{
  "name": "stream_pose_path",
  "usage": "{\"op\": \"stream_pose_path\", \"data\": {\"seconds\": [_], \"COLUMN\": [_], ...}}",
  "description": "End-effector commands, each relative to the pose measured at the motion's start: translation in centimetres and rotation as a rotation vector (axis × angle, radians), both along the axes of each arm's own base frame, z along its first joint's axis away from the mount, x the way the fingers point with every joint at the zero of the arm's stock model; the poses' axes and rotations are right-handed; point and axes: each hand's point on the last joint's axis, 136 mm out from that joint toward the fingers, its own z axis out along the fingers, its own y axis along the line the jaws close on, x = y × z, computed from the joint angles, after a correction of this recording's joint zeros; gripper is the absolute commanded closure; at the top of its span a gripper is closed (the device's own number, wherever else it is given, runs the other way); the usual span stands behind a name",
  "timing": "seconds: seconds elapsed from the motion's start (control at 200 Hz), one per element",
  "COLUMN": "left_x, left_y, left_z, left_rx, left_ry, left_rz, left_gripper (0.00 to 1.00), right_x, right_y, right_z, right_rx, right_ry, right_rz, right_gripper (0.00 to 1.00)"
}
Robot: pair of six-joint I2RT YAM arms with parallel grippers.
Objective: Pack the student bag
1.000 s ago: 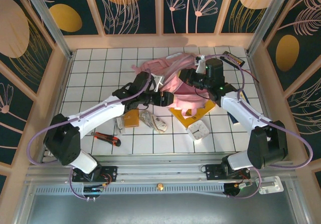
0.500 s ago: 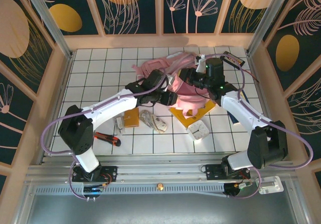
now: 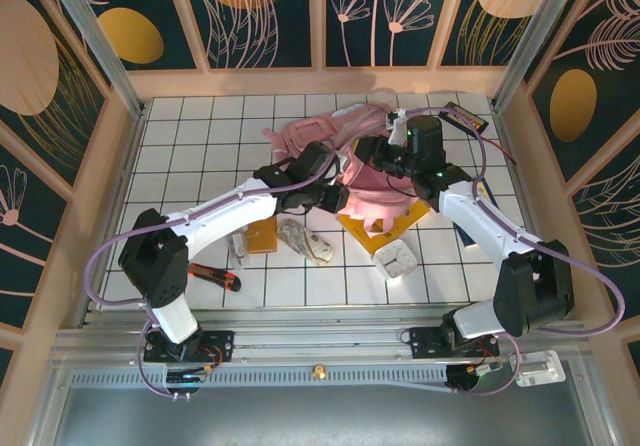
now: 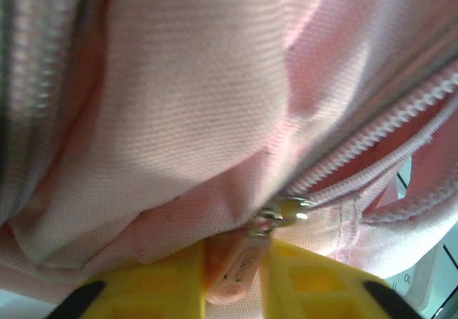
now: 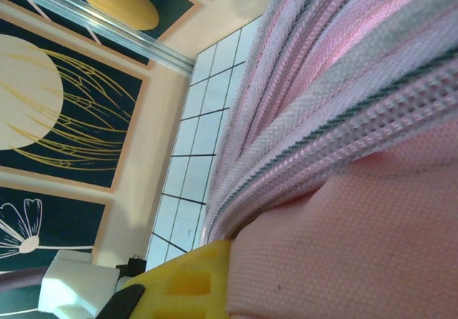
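Note:
The student bag (image 3: 362, 181), a big pink backpack, lies at the back middle of the tiled table. In the left wrist view its pink fabric (image 4: 193, 97) and white zipper teeth (image 4: 372, 136) are close up. My left gripper (image 3: 336, 198) is at the bag's near left side, its yellow fingers (image 4: 147, 290) closing on the pink zipper pull (image 4: 238, 267) below the metal slider (image 4: 286, 210). My right gripper (image 3: 372, 152) is at the bag's top. One yellow finger (image 5: 187, 283) presses against pink fabric (image 5: 358, 247) beside a ribbed strap (image 5: 336, 69); the other finger is hidden.
A yellow envelope (image 3: 398, 228) lies partly under the bag, a white clock (image 3: 397, 259) in front of it. An orange notebook (image 3: 262, 234), a crumpled packet (image 3: 306, 242) and a red-black cutter (image 3: 214, 276) lie at near left. A dark box (image 3: 465, 117) sits back right.
My left arm has swung right and toward the bag, its gripper edging right along the bag's near side. The right arm has held still.

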Motion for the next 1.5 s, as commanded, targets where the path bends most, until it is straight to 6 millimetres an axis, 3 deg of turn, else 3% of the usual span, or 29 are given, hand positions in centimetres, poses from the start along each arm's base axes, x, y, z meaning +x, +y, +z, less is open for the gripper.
{"op": "stream_pose_path", "data": {"seconds": [0.0,0.2,0.24,0.26,0.56,0.896,1.096,1.276,1.431,1.496], "left_x": [0.2,-0.2,-0.4,-0.5,-2.6,-2.9,-0.7,2.2,4.4,5.2], "left_y": [-0.7,0.1,0.3,0.5,4.1,11.4,16.3,20.7,23.8,24.5], "left_z": [0.4,0.5,0.0,1.0,1.7,-1.4,-3.3,-6.7,-8.9,-8.8], "left_rx": [-0.015,-0.002,0.005,-0.011,0.015,0.075,0.152,0.249,0.297,0.294], "left_ry": [-0.013,-0.011,-0.001,-0.017,-0.015,0.034,0.046,0.064,0.080,0.067], "left_rz": [-0.005,0.013,0.017,0.020,0.079,0.201,0.342,0.468,0.555,0.572], "left_gripper": [0.85,1.00,1.00,1.00,1.00,1.00,1.00,1.00,1.00,1.00], "right_x": [0.1,0.0,0.0,0.0,0.0,-0.2,-0.7,-1.3,-1.0,-0.8], "right_y": [1.0,1.1,1.0,0.9,-0.4,-1.7,-1.2,0.0,0.7,1.0], "right_z": [6.2,6.0,6.0,5.9,4.7,5.1,6.6,7.6,7.6,7.7], "right_rx": [0.072,0.060,0.052,0.046,-0.023,-0.049,-0.023,0.025,0.041,0.052], "right_ry": [-0.164,-0.165,-0.166,-0.167,-0.172,-0.197,-0.232,-0.236,-0.225,-0.219], "right_rz": [0.025,0.021,0.017,0.013,-0.025,-0.037,0.018,0.094,0.124,0.131], "right_gripper": [1.00,1.00,1.00,1.00,1.00,1.00,1.00,1.00,1.00,1.00]}}
